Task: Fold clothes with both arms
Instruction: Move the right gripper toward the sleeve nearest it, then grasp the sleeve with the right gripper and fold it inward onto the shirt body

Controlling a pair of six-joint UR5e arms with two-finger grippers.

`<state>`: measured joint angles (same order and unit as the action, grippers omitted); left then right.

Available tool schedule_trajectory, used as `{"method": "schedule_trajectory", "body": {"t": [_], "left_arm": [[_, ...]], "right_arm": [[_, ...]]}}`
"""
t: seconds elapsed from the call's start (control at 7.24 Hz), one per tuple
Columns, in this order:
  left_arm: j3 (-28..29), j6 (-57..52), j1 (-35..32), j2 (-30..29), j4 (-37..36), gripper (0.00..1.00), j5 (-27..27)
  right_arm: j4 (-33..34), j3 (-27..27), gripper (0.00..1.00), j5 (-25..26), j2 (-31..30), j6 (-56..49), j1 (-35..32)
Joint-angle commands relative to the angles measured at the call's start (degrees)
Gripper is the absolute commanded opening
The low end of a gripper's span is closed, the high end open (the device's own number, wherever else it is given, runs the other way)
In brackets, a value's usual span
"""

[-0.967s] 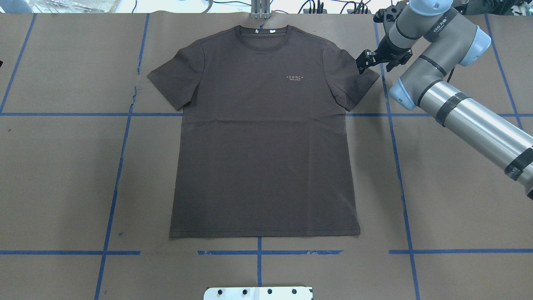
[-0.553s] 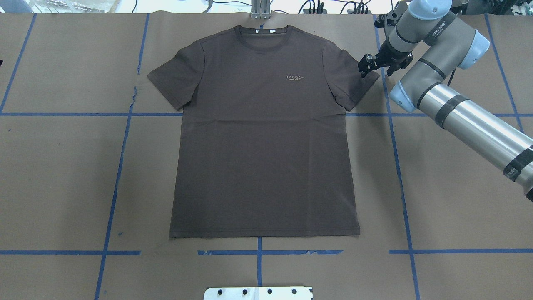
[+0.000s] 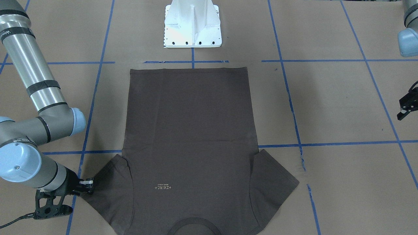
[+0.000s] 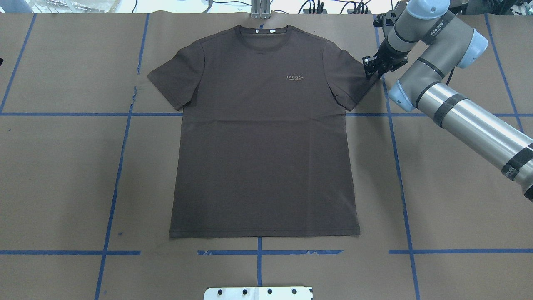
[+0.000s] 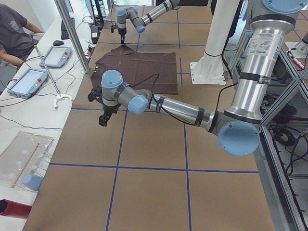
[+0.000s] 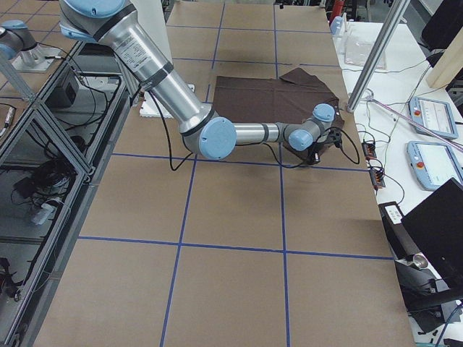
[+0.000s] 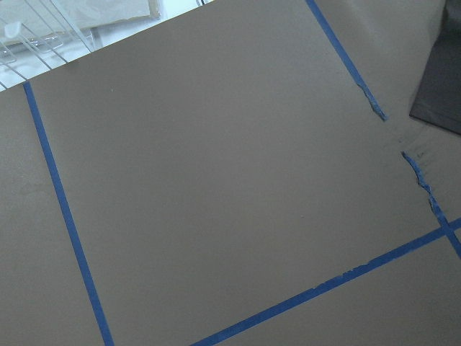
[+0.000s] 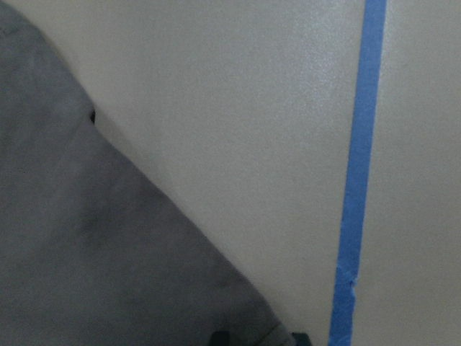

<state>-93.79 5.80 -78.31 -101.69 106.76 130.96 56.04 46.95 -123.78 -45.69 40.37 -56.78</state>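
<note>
right gripper (image 4: 372, 70) | narrow astride T-shirt (image 4: 262, 137) sleeve corner, pinch unconfirmed | grip hem deep before lifting | left gripper (image 3: 404, 111): state unclear

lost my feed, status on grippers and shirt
right gripper at T-shirt sleeve tip, grip unclear; left gripper off to the side, state unclear; T-shirt flat, unfolded, nothing on it

Light: bright, even, overhead.
Shadows: soft, faint on the table (image 4: 62, 166).
Glare: sheen on the right arm (image 4: 479, 125); blown-out white past the table's far edge.
Blur: right wrist view soft; others sharp.
</note>
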Motion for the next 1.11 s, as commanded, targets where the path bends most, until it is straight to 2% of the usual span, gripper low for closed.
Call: {"method": "schedule_trajectory", "body": {"t": [0.0, 0.28, 0.69, 0.83, 0.97], "left_arm": [[0.02, 0.09, 0.00, -0.09, -0.15, 1.00, 0.00], [0.10, 0.09, 0.00, -0.09, -0.24, 1.00, 0.00], [0.19, 0.09, -0.35, -0.09, -0.24, 1.00, 0.00], [0.19, 0.09, -0.53, -0.09, -0.24, 1.00, 0.00], [0.10, 0.09, -0.88, -0.09, -0.24, 1.00, 0.00]], "right_arm": [[0.03, 0.08, 0.00, -0.32, 1.04, 0.06, -0.18], [0.03, 0.51, 0.00, -1.37, 3.49, 0.23, -0.53], [1.17, 4.29, 0.00, -1.55, 8.32, 0.58, -0.35], [5.61, 5.34, 0.00, -1.46, 11.56, 1.89, 1.04], [7.05, 5.35, 0.00, 1.24, 13.59, 4.77, 3.84]]}}
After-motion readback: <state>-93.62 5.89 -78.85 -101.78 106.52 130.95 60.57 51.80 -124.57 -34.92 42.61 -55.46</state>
